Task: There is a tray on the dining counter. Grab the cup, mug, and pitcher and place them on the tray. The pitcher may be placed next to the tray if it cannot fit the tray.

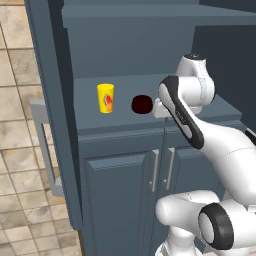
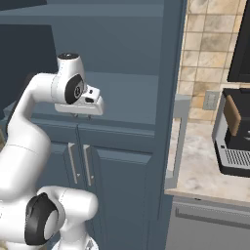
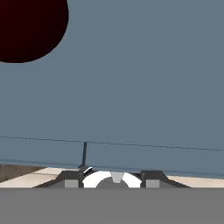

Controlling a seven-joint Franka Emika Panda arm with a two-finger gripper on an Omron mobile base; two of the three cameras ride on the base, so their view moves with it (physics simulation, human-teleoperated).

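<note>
Mug (image 1: pixel 142 104) | sits on the cabinet shelf (image 1: pixel 125 117), cup (image 1: pixel 105 98) just left of it | my gripper (image 3: pixel 112 178) hovers right of mug, empty, finger gap unclear | lining up to grab.

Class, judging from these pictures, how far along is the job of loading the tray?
Nothing looks done yet: the cup and the mug stand on the cabinet shelf. In hand: the end effector hangs over the shelf just right of the mug, holding nothing. Left: moving cup, mug and pitcher to the tray.
</note>
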